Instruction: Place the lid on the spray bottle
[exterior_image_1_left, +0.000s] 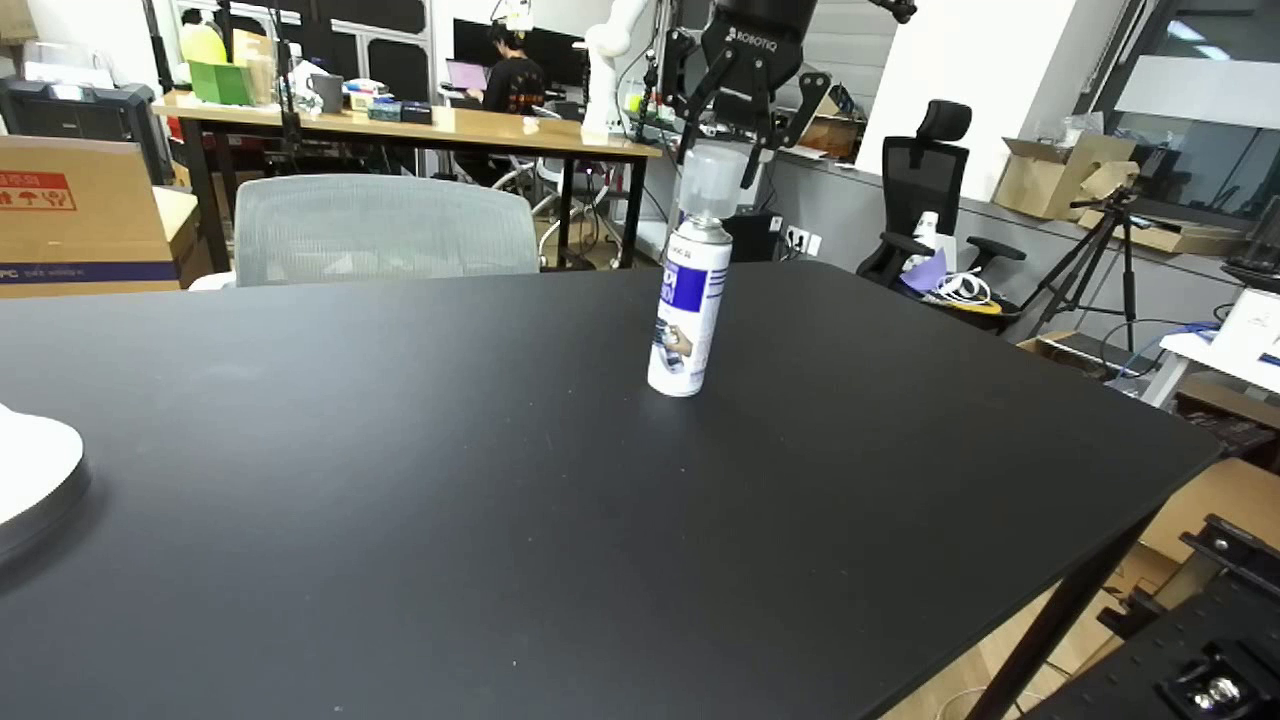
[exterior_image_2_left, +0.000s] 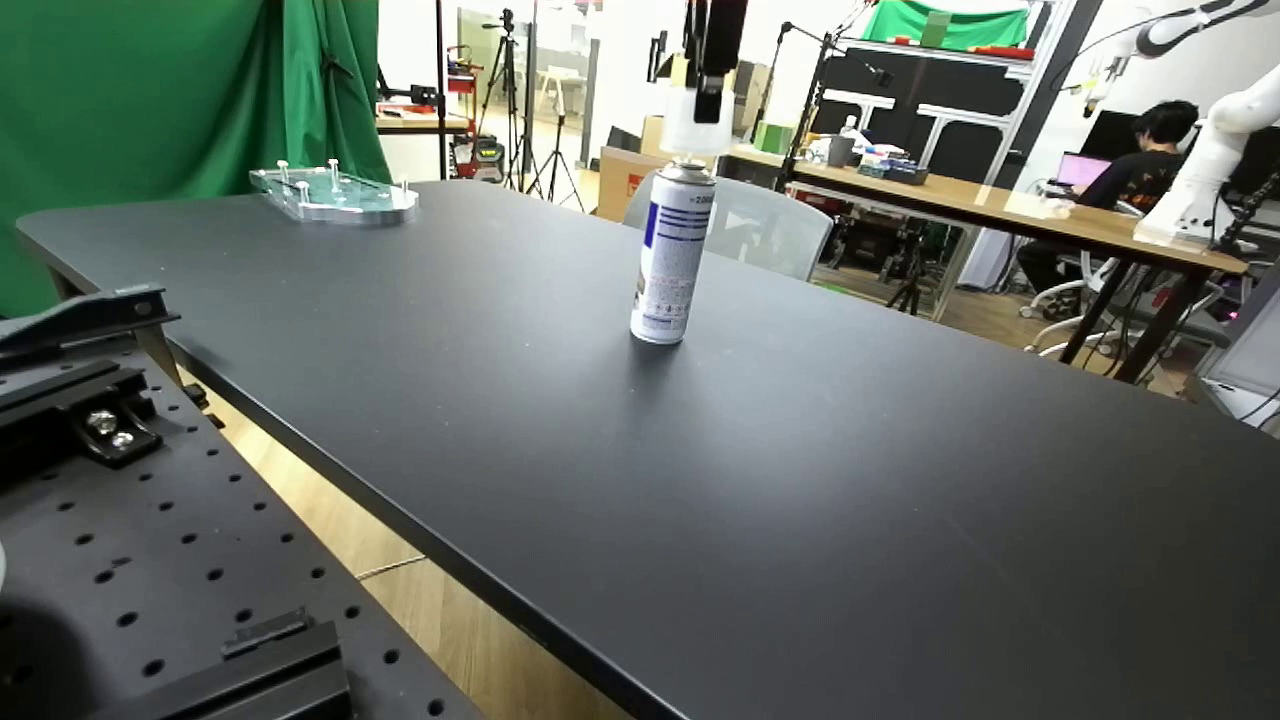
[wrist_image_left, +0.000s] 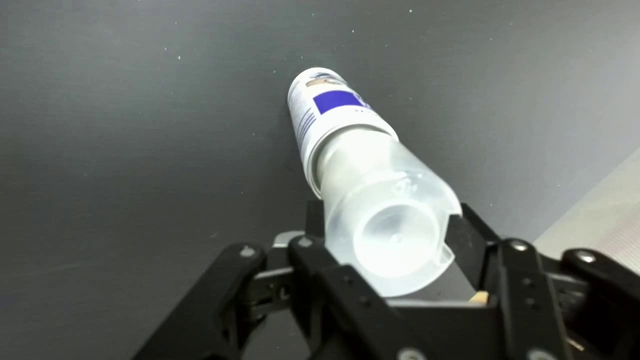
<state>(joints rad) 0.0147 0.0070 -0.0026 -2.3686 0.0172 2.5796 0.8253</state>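
A broad matte black table (exterior_image_1_left: 450, 500), flecked with tiny pale specks, fills much of the frame in both exterior views. Around it is a cluttered workroom: in an exterior view, a grey mesh chair (exterior_image_1_left: 385, 235) and a cardboard box (exterior_image_1_left: 80, 215) stand at upper left, one person (exterior_image_1_left: 515, 85) in black sits beyond a wooden desk (exterior_image_1_left: 485, 128) at upper centre, and a black office chair (exterior_image_1_left: 925, 180) and a tripod (exterior_image_1_left: 1113, 215) are at upper right. In an exterior view, a green curtain (exterior_image_2_left: 130, 120) hangs at upper left, near a clear slab (exterior_image_2_left: 360, 214) with four white pegs (exterior_image_2_left: 334, 175), and a dark plate (exterior_image_2_left: 205, 500) dotted with round holes covers the lower left. One spray bottle (exterior_image_1_left: 690, 305), a slim white cylinder with blue label blocks and stripes, stands upright on the table, slightly above and right of centre. Directly over its top is one lid (exterior_image_1_left: 712, 185), a milky, translucent plastic cylinder; in the wrist view, its near end shows a round recess and a notched edge. One black gripper (wrist_image_left: 390, 220) grasps the lid, its two fingers (wrist_image_left: 315, 220) on opposite sides. Whether the lid's lower rim touches the bottle is hard to tell from these angles.
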